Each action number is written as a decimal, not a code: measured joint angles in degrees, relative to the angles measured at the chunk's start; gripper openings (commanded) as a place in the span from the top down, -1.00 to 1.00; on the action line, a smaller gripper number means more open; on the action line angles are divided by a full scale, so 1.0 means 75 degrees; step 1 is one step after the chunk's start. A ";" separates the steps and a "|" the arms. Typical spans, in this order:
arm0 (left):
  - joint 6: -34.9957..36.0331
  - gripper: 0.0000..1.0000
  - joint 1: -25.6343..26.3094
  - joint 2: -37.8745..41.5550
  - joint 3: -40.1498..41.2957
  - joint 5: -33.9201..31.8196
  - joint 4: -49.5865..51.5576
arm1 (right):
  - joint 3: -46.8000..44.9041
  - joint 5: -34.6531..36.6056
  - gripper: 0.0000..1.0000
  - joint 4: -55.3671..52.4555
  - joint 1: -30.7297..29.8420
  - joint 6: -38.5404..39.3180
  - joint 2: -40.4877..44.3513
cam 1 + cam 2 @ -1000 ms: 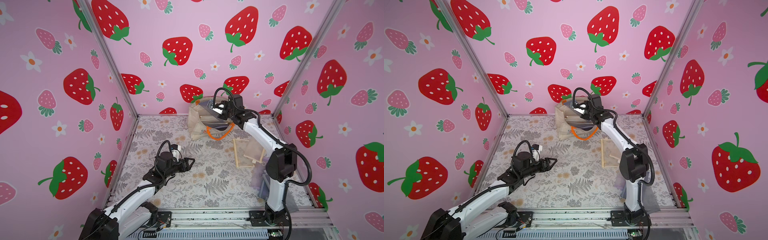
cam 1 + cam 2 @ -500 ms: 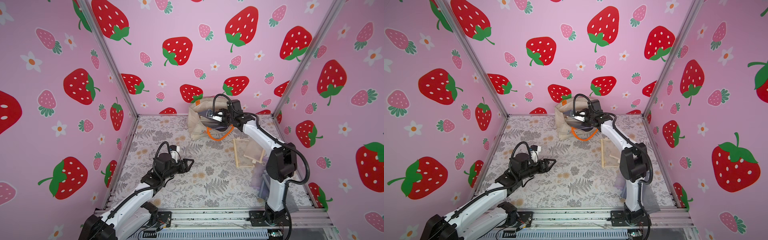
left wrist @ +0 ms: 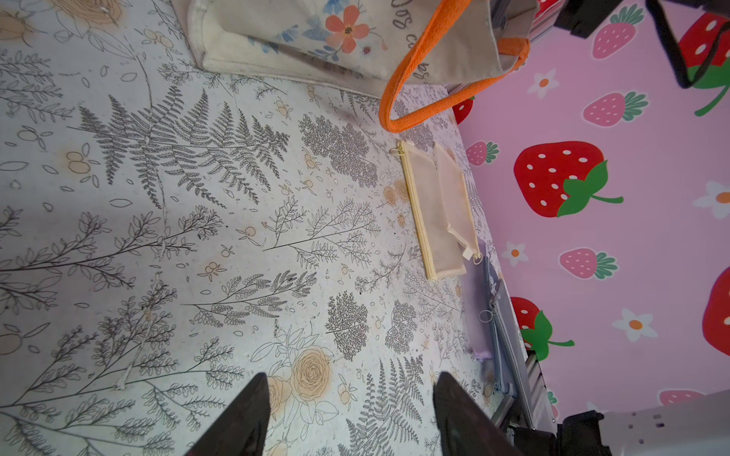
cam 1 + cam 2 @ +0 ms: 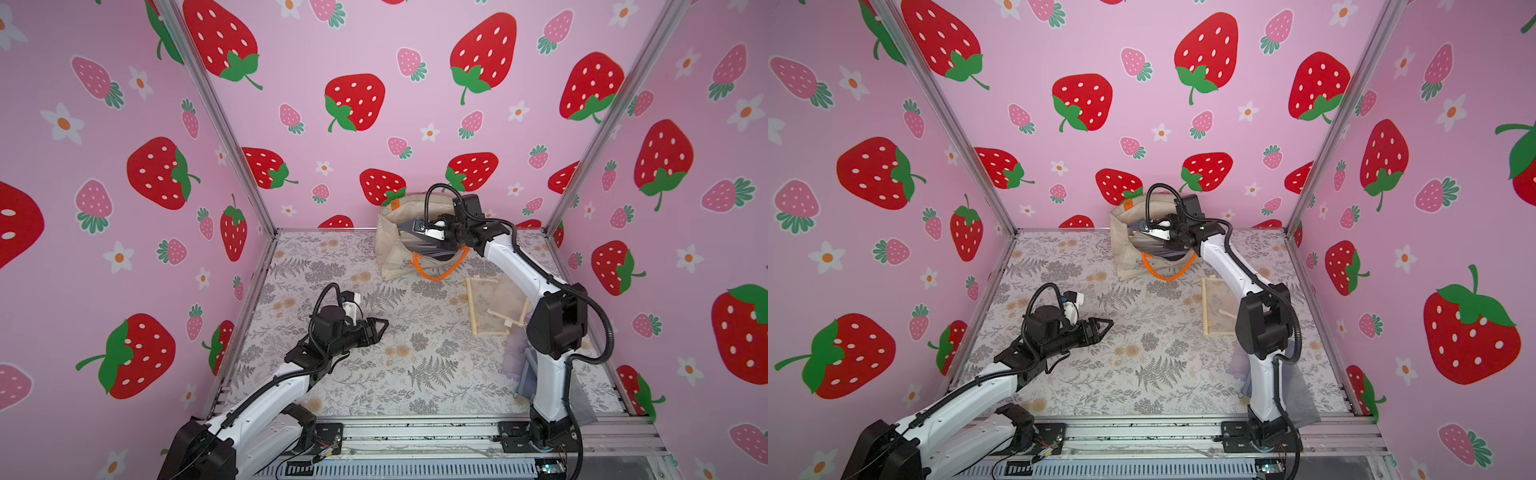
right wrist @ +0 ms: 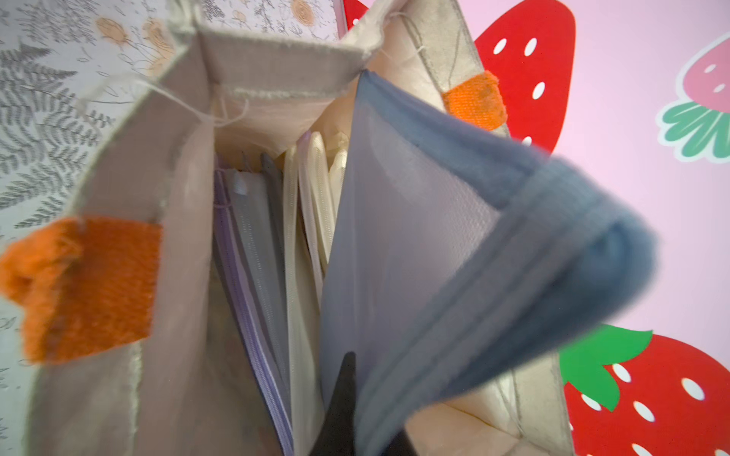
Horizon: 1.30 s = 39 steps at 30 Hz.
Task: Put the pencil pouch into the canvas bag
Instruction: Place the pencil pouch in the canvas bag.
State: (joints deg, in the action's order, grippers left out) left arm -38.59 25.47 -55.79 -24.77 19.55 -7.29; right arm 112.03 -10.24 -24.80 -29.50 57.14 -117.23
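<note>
Plainly the job is near its end but not finished: the right hand [image 5: 355,398] is clenched on the blue-grey mesh pouch [image 5: 414,256], pinching it low down, so the pouch bends over and its top edge curls back out past the hand. Its lower part reaches into the open mouth of the bag [image 5: 276,59], while the curled upper part is above the rim, so I judge it half in at best. Deeper in the bag stand several other pouches [image 5: 253,244], purple, grey and cream, packed upright side by side; the blue one is going in next to them, against the far wall. What seems left is to push it further down, let go and draw the arm out. In both top views the bag stands at the back of the table [image 4: 332,374], against the wall, with an orange handle [image 4: 436,274] hanging down its front. The left hand [image 3: 351,395] is released, its fingers spread over bare table, well apart from the bag and grasping nothing. Two cream pouches [image 4: 486,307] lie flat near the bag, and a lilac pouch [image 3: 480,316] lies beyond them by the right arm's base.
</note>
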 measured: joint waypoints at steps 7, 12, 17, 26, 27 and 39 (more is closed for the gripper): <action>-0.0035 -0.35 0.0000 0.0012 0.0000 -0.0003 -0.0029 | -0.0143 0.0184 1.00 -0.0245 0.0000 0.0216 -0.0073; -0.0038 -0.35 0.0000 0.0000 0.0000 -0.0003 -0.0050 | -0.0449 -0.0064 1.00 -0.0475 0.0000 0.0373 -0.0032; -0.0058 -0.34 0.0000 -0.0017 0.0000 0.0000 -0.0085 | -0.0207 -0.0128 1.00 -0.0717 -0.0003 0.0385 -0.0067; -0.0064 -0.34 0.0000 -0.0012 0.0000 -0.0003 -0.0082 | 0.0405 -0.0125 0.38 -0.0813 -0.0157 0.0137 -0.0431; -0.0061 -0.34 0.0000 -0.0006 0.0000 -0.0006 -0.0079 | 0.0405 -0.0137 0.29 -0.0848 -0.0166 0.0090 -0.0446; -0.0061 -0.35 0.0000 0.0073 0.0000 -0.0006 -0.0070 | 0.0009 -0.0950 0.98 -0.0519 -0.0227 -0.0440 -0.0052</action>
State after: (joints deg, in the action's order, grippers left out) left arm -39.05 25.47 -55.24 -24.77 19.51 -7.81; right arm 112.09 -17.37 -28.69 -31.20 53.84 -117.62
